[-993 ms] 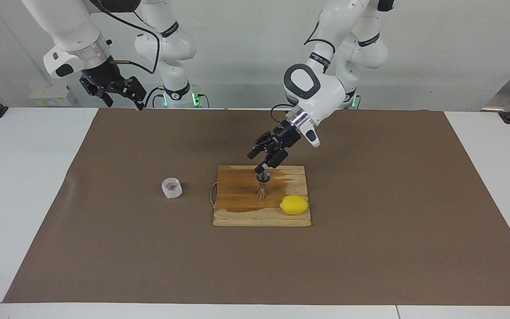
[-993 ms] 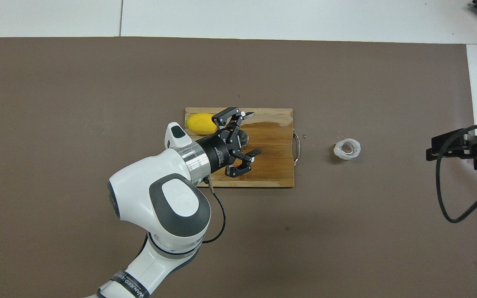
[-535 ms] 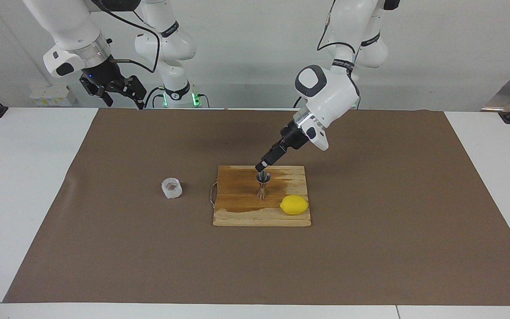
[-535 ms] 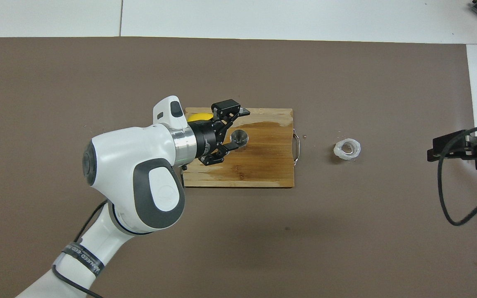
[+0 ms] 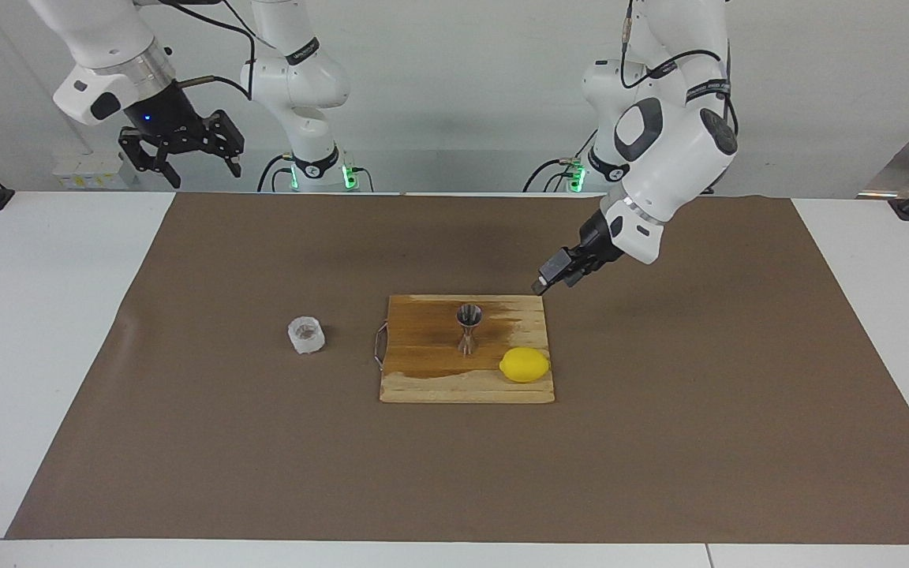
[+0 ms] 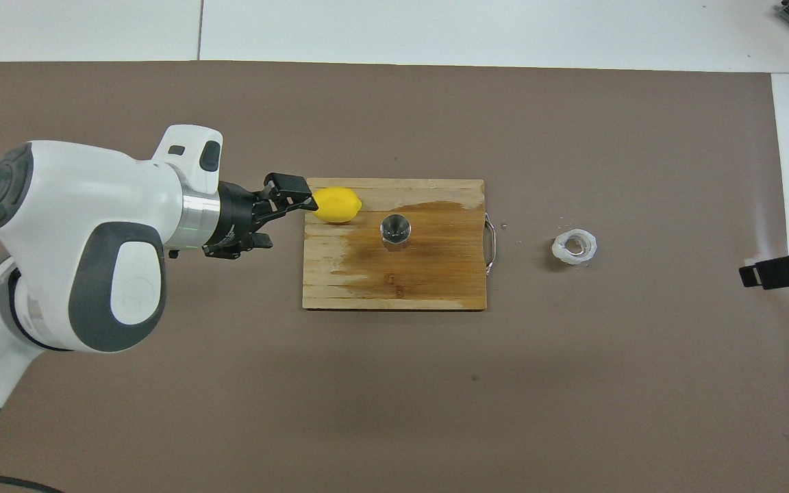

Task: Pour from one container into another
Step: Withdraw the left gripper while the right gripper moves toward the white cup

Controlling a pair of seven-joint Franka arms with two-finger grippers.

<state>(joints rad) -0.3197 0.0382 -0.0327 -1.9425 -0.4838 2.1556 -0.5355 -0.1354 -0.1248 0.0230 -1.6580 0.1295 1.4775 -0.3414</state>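
Observation:
The steel jigger (image 5: 469,326) (image 6: 395,228) stands upright in the middle of the wooden cutting board (image 5: 423,379) (image 6: 435,274). The clear glass cup (image 5: 306,334) (image 6: 574,247) sits on the brown mat, off the board toward the right arm's end. My left gripper (image 5: 551,279) (image 6: 287,219) hangs open and empty over the mat, just off the board's edge at the left arm's end, pointing at the board. My right gripper (image 5: 196,167) (image 6: 781,268) waits open, raised over the mat's edge at its own end.
A yellow lemon (image 5: 525,364) (image 6: 336,205) lies on the board's corner, farther from the robots than the jigger. The board carries a dark wet stain and a wire handle (image 6: 491,244) facing the cup. The brown mat (image 5: 660,442) covers most of the table.
My left gripper has drawn back from over the jigger toward the left arm's end and off the board. The right gripper has pulled back a little. Jigger, cup and lemon stayed put.

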